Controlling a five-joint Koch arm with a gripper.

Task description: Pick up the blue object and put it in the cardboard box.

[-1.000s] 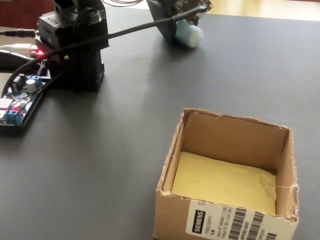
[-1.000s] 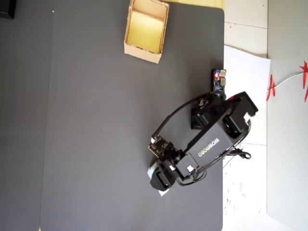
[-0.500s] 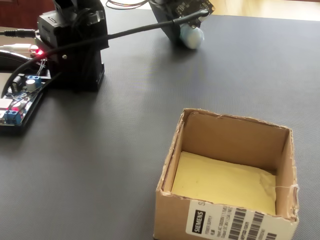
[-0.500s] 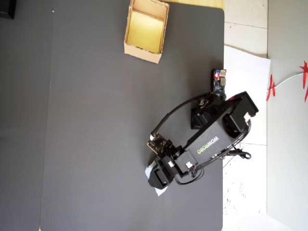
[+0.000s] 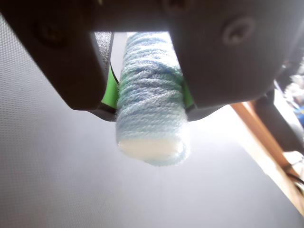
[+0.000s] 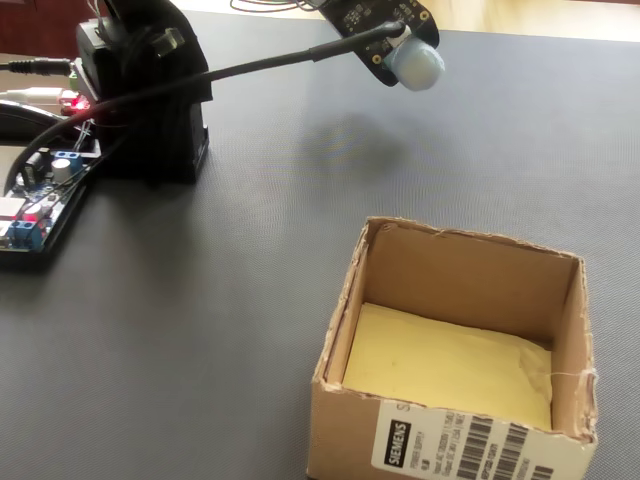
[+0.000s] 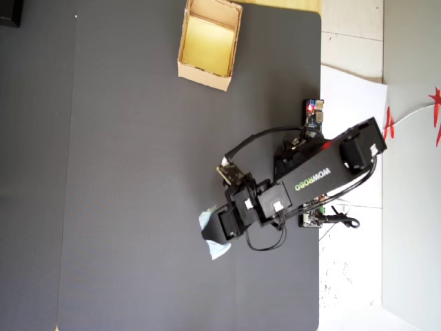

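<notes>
My gripper [image 5: 151,102] is shut on the blue object [image 5: 151,95], a pale blue yarn-wound lump squeezed between the two dark jaws with green pads and sticking out below them. In the fixed view the blue object [image 6: 417,65] hangs in the air at the top, well above the mat, under the gripper [image 6: 400,45]. From overhead the blue object [image 7: 209,222] peeks out at the gripper's [image 7: 217,234] tip, low in the middle of the mat. The cardboard box [image 6: 460,290] stands open with a yellowish inside, near the bottom right of the fixed view and as the cardboard box [image 7: 231,52] at the overhead view's top.
A dark grey mat [image 7: 124,172] covers the table. The arm's base [image 6: 150,90] and circuit boards [image 6: 40,190] with wires sit at the left of the fixed view. A wooden edge [image 5: 266,147] runs along the right of the wrist view.
</notes>
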